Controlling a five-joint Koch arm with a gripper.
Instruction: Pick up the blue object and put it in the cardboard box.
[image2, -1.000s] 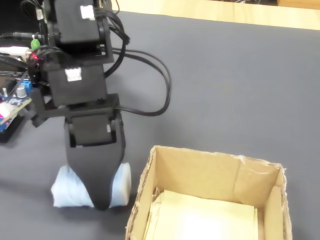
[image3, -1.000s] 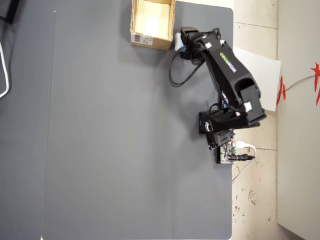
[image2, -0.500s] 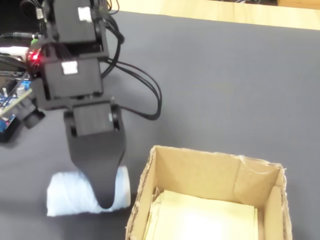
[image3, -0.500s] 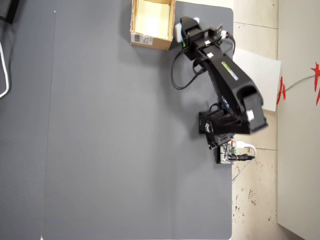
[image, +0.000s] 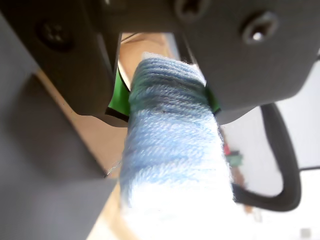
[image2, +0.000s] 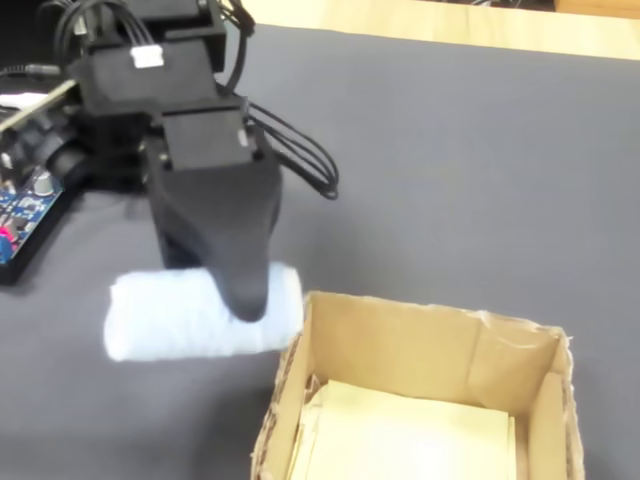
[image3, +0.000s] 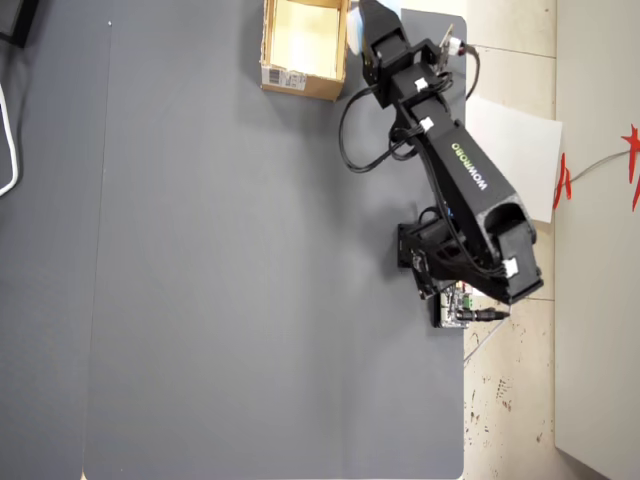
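The blue object (image: 172, 150), a pale blue knitted-looking soft block, is clamped between my gripper's (image: 165, 105) two dark jaws with green pads. In the fixed view the gripper (image2: 245, 298) comes down onto the block's right half. The blue object (image2: 190, 318) lies lengthwise just left of the cardboard box (image2: 400, 345), almost touching its far left corner. The box is open on top and has a pale cream lining. In the overhead view the cardboard box (image3: 300, 82) sits at the top edge, with the gripper (image3: 366, 22) just to its right. There the block is hidden under the gripper.
A dark blue circuit board with red parts (image2: 22, 212) lies at the left edge near the arm's base. Black cables (image2: 305, 155) loop behind the arm. The grey mat (image3: 200, 260) covers the table. A white sheet (image3: 512, 150) lies right of the arm.
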